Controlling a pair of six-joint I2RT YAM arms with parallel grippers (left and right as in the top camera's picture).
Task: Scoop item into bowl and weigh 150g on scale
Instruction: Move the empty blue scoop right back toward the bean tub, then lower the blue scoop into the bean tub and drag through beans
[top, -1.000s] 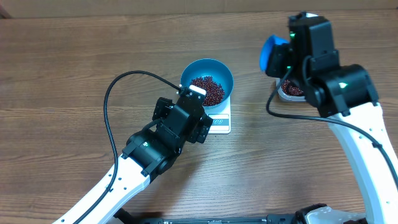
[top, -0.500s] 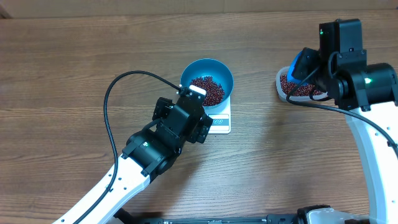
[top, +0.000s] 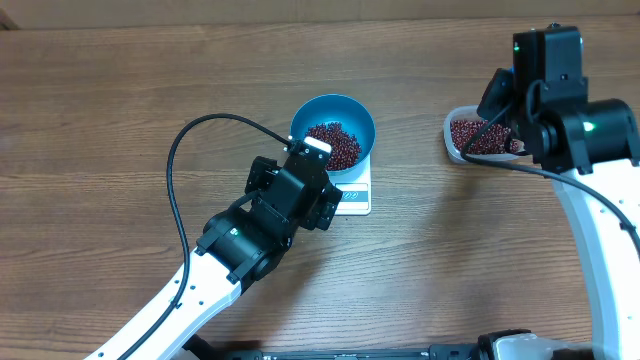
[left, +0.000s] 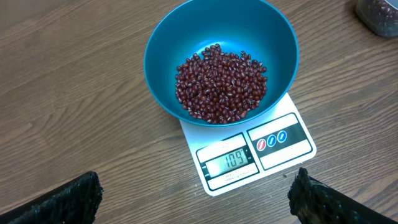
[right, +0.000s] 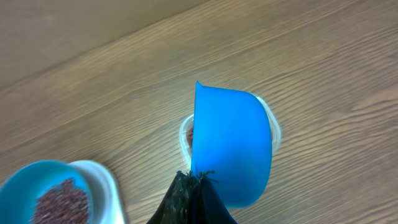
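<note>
Left gripper (left: 198, 205) hangs empty, jaws wide, just before the scale (left: 280, 140), where the blue bowl (left: 161, 56) sits holding the beans (left: 221, 81). Far right, the right gripper (right: 194, 186) clamps the blue scoop (right: 230, 143) by its handle above the clear tub (top: 450, 140). Beans look hard, light and loose, likely to roll: best carried level in the scoop, never pinched.

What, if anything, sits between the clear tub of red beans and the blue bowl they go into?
Nothing visible: only bare brown wooden table lies between the clear plastic tub and the round bright blue bowl on the white square scale.
</note>
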